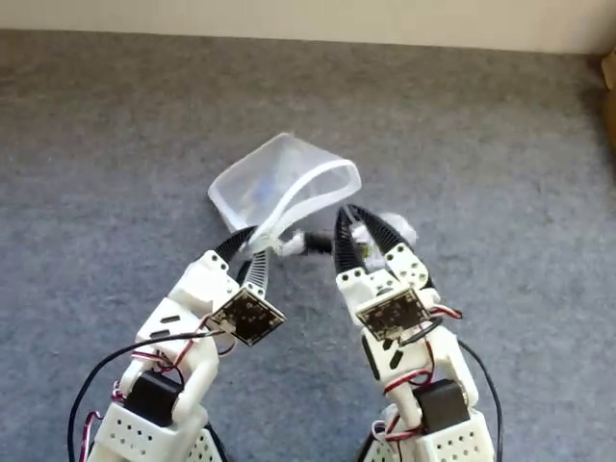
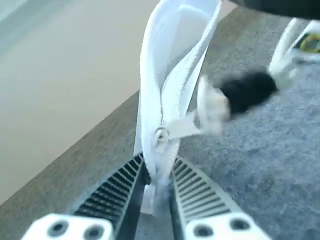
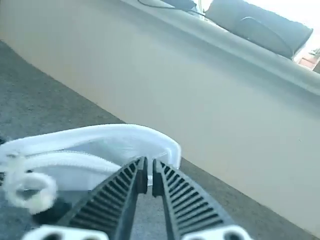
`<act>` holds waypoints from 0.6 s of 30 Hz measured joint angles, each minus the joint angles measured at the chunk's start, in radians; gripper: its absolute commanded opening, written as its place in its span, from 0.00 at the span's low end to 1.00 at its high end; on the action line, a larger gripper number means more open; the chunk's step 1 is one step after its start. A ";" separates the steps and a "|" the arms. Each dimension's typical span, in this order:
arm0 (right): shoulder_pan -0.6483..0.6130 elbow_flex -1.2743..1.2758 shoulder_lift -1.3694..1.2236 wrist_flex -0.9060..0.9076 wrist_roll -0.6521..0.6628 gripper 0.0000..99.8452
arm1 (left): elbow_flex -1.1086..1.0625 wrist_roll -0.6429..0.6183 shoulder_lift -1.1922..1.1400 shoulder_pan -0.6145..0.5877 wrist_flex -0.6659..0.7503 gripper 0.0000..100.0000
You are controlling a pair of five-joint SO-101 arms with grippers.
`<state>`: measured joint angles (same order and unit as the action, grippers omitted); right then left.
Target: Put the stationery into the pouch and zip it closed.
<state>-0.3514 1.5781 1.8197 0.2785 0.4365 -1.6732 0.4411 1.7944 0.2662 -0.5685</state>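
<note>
The translucent white pouch (image 1: 274,183) lies on the grey carpet with its mouth gaping and its white zip rim (image 1: 318,192) raised. My left gripper (image 1: 254,248) is shut on the pouch's zip end (image 2: 152,192), just below the slider (image 2: 161,135) and its pull tab. My right gripper (image 1: 345,223) sits beside the mouth, its fingers (image 3: 122,192) shut with nothing visible between them, pointing at the pouch (image 3: 100,145). A black piece with a white end (image 1: 310,243) (image 2: 245,90) lies between the grippers; whether it hangs from the pull is unclear. A white item with a yellow mark (image 1: 371,236) lies under the right gripper.
Grey carpet (image 1: 500,173) stretches all round the pouch. A pale wall (image 1: 308,17) borders the far edge. A brown object (image 1: 609,91) shows at the right edge.
</note>
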 measured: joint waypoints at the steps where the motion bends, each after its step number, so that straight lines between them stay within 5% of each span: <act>1: 0.014 0.014 0.000 -0.028 0.000 0.01 | 0.000 0.000 0.000 -0.005 -0.008 0.01; 11: 0.029 0.037 0.000 -0.086 0.000 0.01 | 0.000 0.002 0.003 -0.028 -0.017 0.01; 18: -0.081 0.011 0.000 0.160 0.000 0.01 | 0.000 0.002 0.003 -0.028 -0.017 0.01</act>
<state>-0.4327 1.5888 1.8197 0.4381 0.4365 -1.6732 0.4427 1.7975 0.2386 -0.5854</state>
